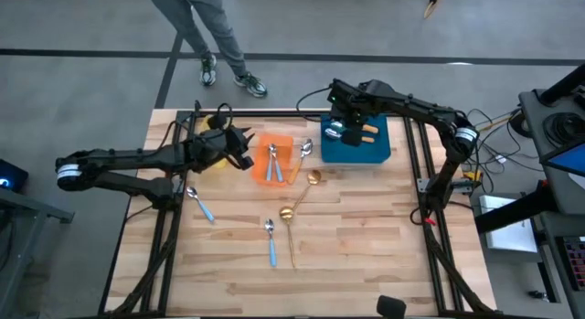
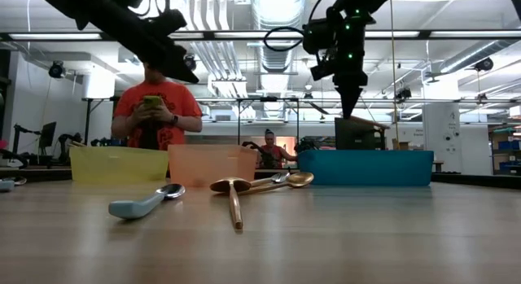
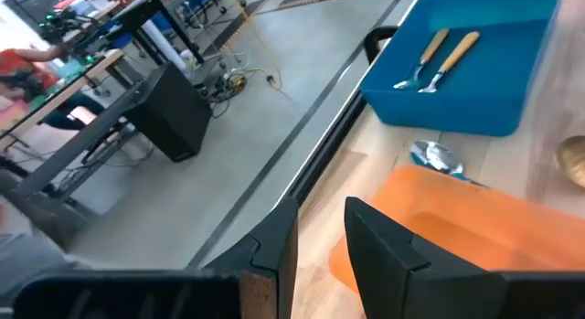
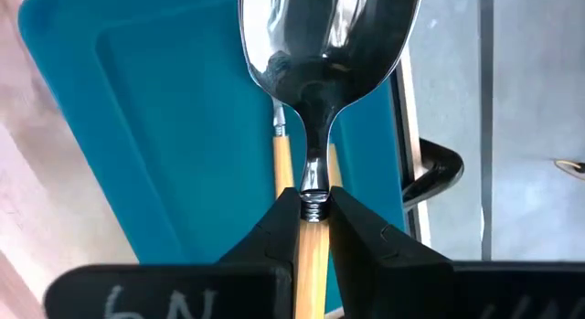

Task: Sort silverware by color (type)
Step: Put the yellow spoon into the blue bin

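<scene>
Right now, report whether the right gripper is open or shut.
Shut: the right gripper pinches an orange-handled spoon at its neck, above the blue bin.

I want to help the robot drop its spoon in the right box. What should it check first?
1. Right gripper holds the orange-handled spoon, jaws shut on its neck: ok.
2. Spoon hangs over the blue bin: ok.
3. Bin already has two orange-handled spoons, so colours match: ok.
4. Left gripper is away, near the orange bin: ok.
5. Person stands back from the table: ok.
6. How high the spoon hangs above the bin floor: cannot tell.
</scene>
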